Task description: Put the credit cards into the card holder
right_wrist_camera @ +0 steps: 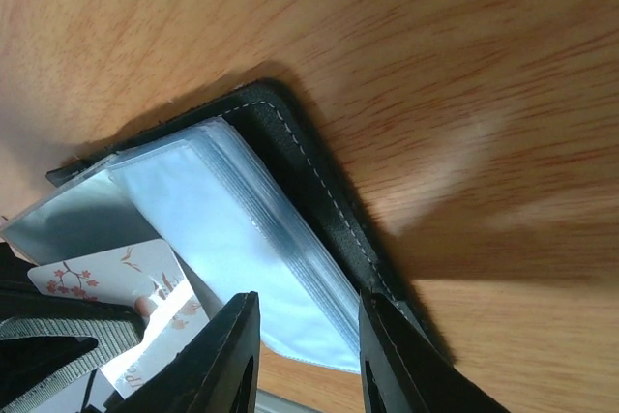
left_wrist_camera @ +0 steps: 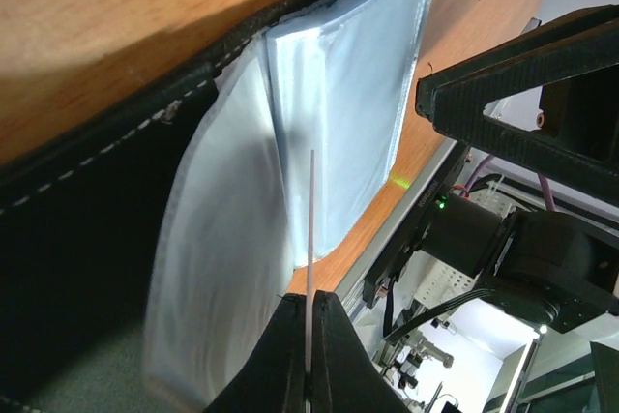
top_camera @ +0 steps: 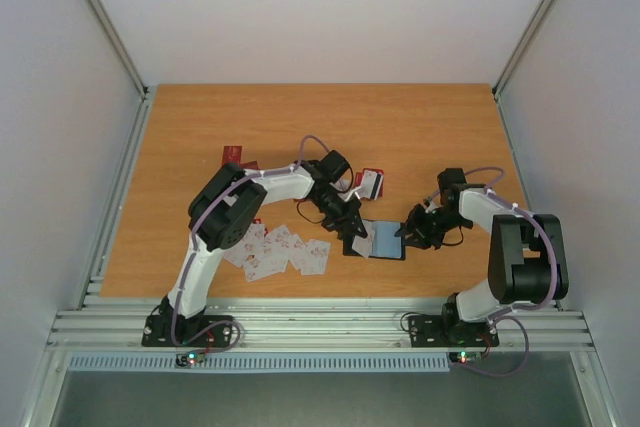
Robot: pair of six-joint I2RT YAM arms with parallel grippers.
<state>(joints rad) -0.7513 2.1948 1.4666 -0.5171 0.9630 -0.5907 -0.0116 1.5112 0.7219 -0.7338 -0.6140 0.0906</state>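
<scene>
- White enclosure walls (top_camera: 320, 7) stand around an orange-brown wooden table (top_camera: 200, 127), and both arms reach in toward its near middle.
- The card holder (top_camera: 387, 240) lies open and flat on the table between the two grippers. Its black cover (left_wrist_camera: 87, 239) faces down and its pale bluish plastic sleeves (right_wrist_camera: 242, 239) face up.
- The left gripper (left_wrist_camera: 309, 336) is clamped tight on one card (left_wrist_camera: 310, 229), which its own wrist view shows edge-on as a thin line. The card stands over the fanned sleeves, just beside the black cover.
- From the right wrist that card shows its face (white with red blossom marks), lying against the sleeves at the side away from the camera.
- The right gripper (right_wrist_camera: 305, 355) sits at the holder's opposite edge. Its fingers (right_wrist_camera: 232, 355) are apart, with the sleeve stack and the stitched cover rim between them; whether they press on it I cannot tell.
- Loose credit cards (top_camera: 285, 250), white with red marks, lie clustered to the left beside the left arm.
- Two red cards (top_camera: 235, 155) lie farther back, and white ones lie just behind the left gripper.
</scene>
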